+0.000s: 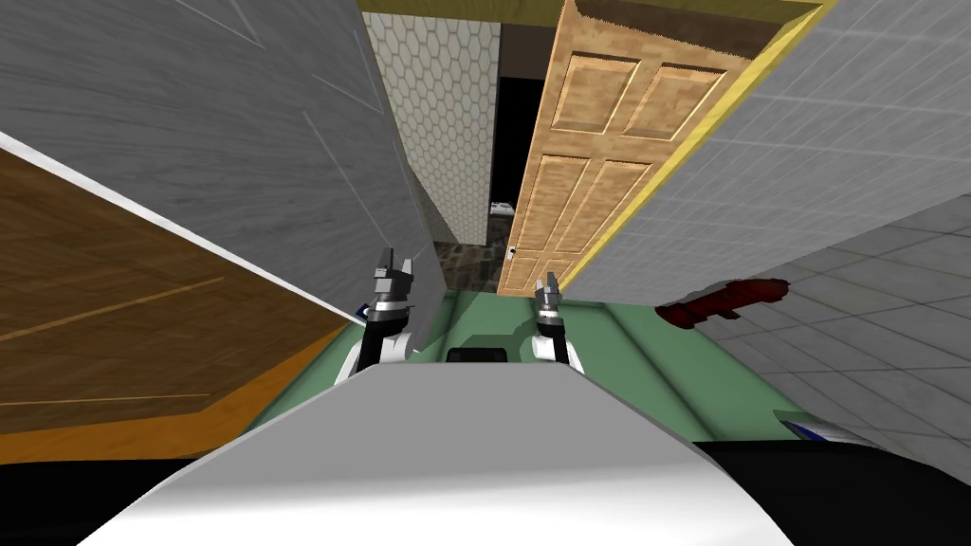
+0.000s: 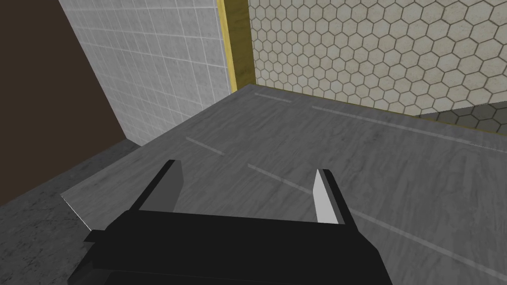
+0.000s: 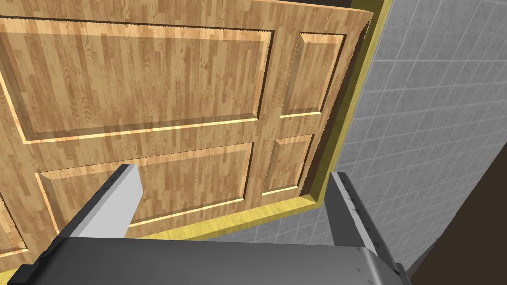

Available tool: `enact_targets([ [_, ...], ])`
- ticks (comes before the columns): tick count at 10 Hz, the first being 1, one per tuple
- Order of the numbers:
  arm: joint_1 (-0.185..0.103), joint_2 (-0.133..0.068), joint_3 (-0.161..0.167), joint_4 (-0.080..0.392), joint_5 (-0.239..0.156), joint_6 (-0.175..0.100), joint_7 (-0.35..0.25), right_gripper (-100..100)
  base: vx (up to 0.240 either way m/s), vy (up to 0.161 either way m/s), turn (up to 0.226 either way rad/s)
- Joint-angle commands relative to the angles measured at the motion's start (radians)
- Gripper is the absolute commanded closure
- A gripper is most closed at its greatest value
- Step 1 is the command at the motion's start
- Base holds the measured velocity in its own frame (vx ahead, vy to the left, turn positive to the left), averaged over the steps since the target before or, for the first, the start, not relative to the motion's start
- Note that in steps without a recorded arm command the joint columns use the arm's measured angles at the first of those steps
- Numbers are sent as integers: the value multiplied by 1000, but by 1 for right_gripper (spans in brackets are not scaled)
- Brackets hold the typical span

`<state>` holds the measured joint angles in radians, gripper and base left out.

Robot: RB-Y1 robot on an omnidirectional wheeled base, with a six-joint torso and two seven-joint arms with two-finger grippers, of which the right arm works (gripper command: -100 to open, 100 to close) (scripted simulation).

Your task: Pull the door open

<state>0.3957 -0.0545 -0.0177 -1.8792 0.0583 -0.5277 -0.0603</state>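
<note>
The light wooden panelled door (image 1: 607, 142) stands ajar in a yellow frame (image 1: 664, 180), with a black area showing through the gap at its free edge. A small pale handle (image 1: 512, 251) sits low on that edge. My right gripper (image 1: 547, 282) is held in front of the door, apart from it. In the right wrist view the right gripper (image 3: 233, 171) is open and empty, facing the door panels (image 3: 148, 84). My left gripper (image 1: 394, 268) is raised beside a grey wall. In the left wrist view the left gripper (image 2: 247, 168) is open over that grey surface (image 2: 346, 163).
A grey wall (image 1: 237, 142) stands close on my left and a grey tiled wall (image 1: 834, 171) on my right. Beyond the gap is a hexagon-tiled wall (image 1: 446, 114). A dark red object (image 1: 725, 299) stands upright against the wall at the right, at the edge of the green floor (image 1: 645, 370).
</note>
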Motion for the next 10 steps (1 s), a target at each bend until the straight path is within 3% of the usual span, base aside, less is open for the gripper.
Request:
enact_targets([
  [1, -17, -8, -4, 46, -6, -13, -1, -100, 99, -12, 34],
  [10, -141, -42, -32, 329, -38, -79, -9, -100, 97, -8, 28],
])
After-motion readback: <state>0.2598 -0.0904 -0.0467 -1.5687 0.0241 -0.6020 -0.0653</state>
